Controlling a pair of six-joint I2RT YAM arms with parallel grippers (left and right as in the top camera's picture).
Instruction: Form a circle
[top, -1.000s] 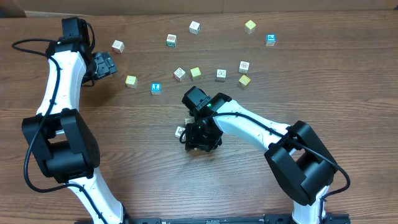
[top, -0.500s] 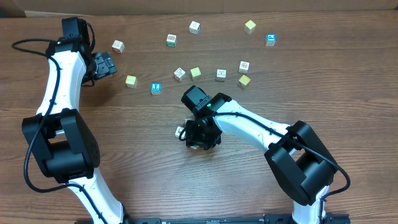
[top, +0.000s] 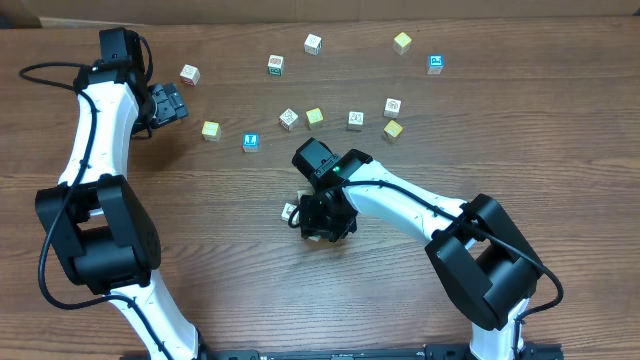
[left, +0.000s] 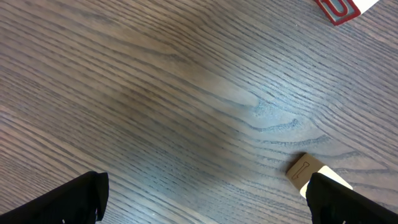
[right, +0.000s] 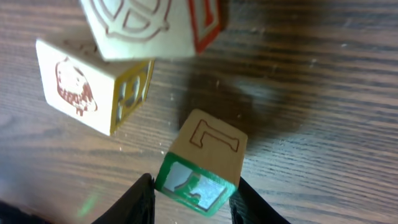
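Little has shifted since a second ago: the right gripper (top: 318, 224) has edged slightly toward the upper left and its jaws have narrowed. Its fingers (right: 144, 198) now clasp the green cube (right: 198, 167) at the bottom centre of the wrist view. The circle (top: 289, 211), just below centre in the overhead view, is only a tight clump, with whitish cubes (right: 87, 87) near the green one. Most of the arranging looks left to do. The left gripper (top: 172, 104) hangs released at upper left, well apart.
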